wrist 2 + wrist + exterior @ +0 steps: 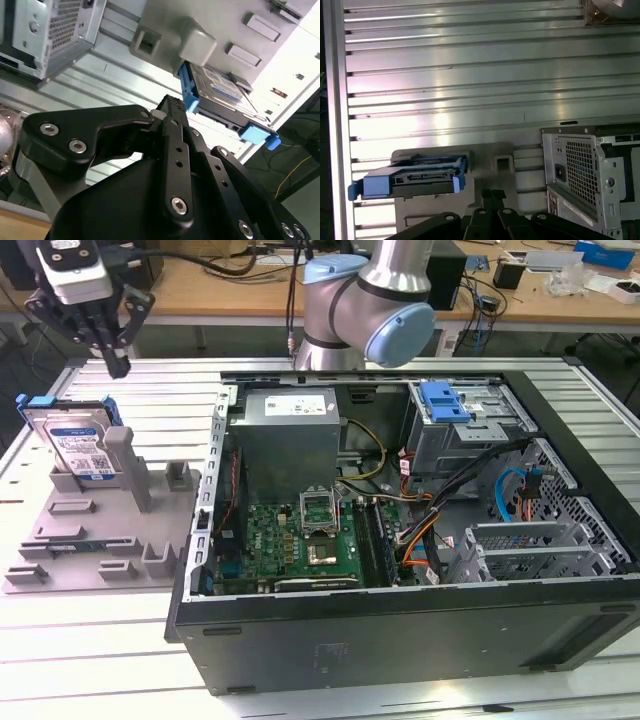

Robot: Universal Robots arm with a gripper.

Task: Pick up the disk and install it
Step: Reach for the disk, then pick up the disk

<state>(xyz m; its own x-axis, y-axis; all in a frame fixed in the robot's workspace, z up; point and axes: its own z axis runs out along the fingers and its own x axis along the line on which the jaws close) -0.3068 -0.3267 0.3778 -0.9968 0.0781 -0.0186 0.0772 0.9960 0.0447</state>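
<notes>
The disk (80, 445) is a silver hard drive with a white-and-blue label in a blue carrier. It stands on edge in a grey holder (100, 540) at the exterior view's left. My gripper (117, 365) hangs above and a little behind the disk, apart from it, its black fingers shut with nothing between them. In the second wrist view the fingertips (172, 106) point toward the disk (220, 90). In the first wrist view the disk (415, 177) sits beside the fingers (492, 197).
An open computer case (400, 610) lies on the slatted metal table (150, 390) at the exterior view's right, with a motherboard (300, 540), a power supply (290, 430) and a drive cage with a blue bracket (445, 400). The arm's base (350, 310) stands behind the case.
</notes>
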